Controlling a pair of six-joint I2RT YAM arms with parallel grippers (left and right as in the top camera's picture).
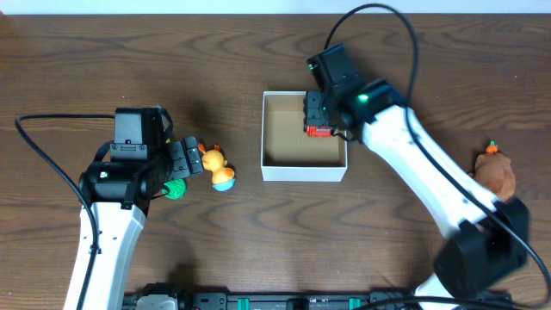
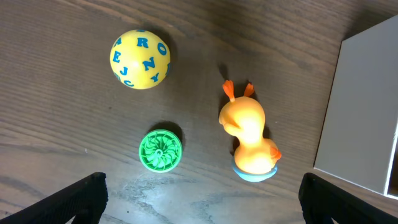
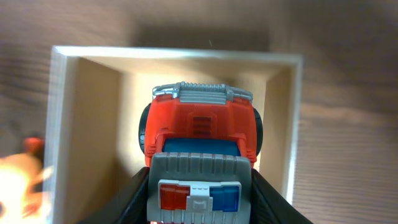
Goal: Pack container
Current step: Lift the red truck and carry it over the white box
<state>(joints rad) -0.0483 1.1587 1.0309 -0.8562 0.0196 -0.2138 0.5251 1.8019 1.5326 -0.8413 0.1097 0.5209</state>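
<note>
Wooden table (image 1: 172, 52): container (image 1: 303, 173), toy truck (image 3: 199, 130), blue-lettered ball (image 2: 140, 59)

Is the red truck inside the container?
Not yet inside: red truck, held by the right gripper, is above the container. Resting on the floor: no.

The dark wooden worktop (image 1: 103, 52) carries a white-walled square cardboard box (image 1: 303, 173) under the right fingers (image 3: 273, 208), and an orange plastic duck (image 2: 249, 134), green ridged disc (image 2: 160, 149) and yellow lettered ball (image 2: 140, 59) ahead of the left fingers (image 2: 81, 199).
</note>
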